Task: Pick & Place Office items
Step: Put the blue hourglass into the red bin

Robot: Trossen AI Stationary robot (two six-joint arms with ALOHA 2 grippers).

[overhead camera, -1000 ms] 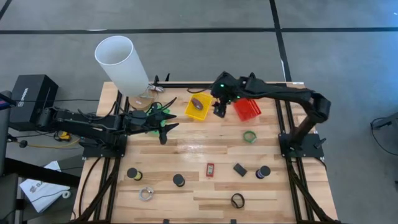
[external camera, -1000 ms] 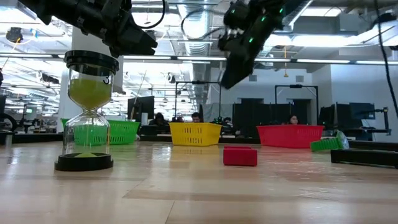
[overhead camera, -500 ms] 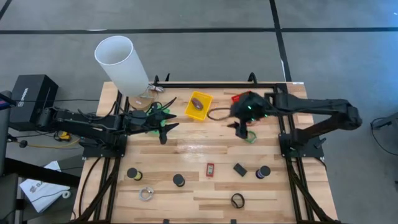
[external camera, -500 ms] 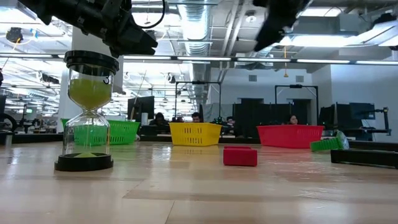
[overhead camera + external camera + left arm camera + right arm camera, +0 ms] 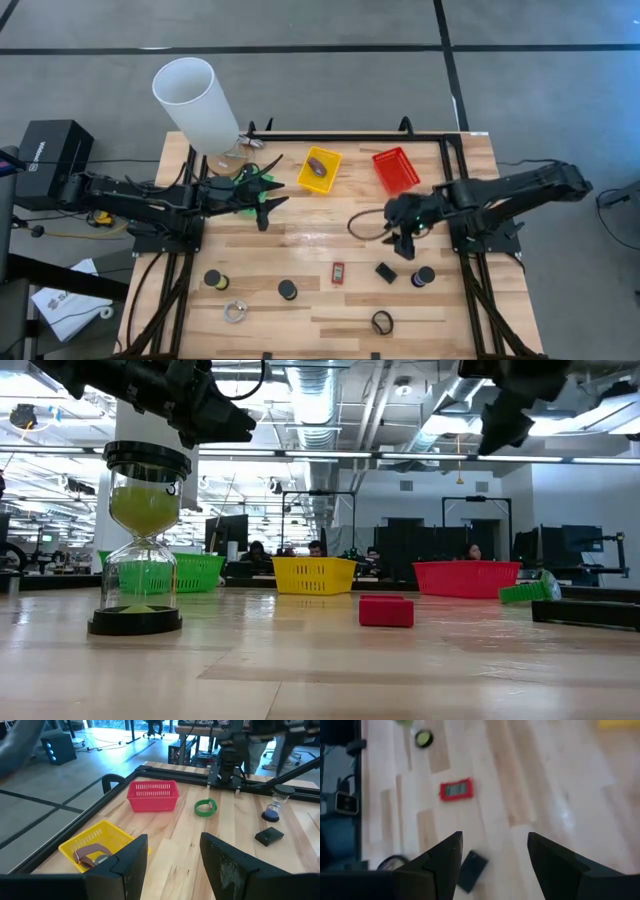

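Right pincer [image 5: 403,243] has swung off the red basket [image 5: 396,170] and down toward the tabletop [image 5: 310,230] front, jaws wide, nothing held; now in the air behind the black clip [image 5: 386,271], w/ the red rectangle [image 5: 338,271] nearby. Green ring [image 5: 204,807] lies beside the red basket. Left pincer [image 5: 264,200] hasn't budged near the green basket, part open, empty. Reads as a drop done, next pick prob. the clip.

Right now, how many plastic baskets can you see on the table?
3. A green basket under the left arm at the far left, a yellow basket at far centre holding a brown item, and an empty red basket to its right.
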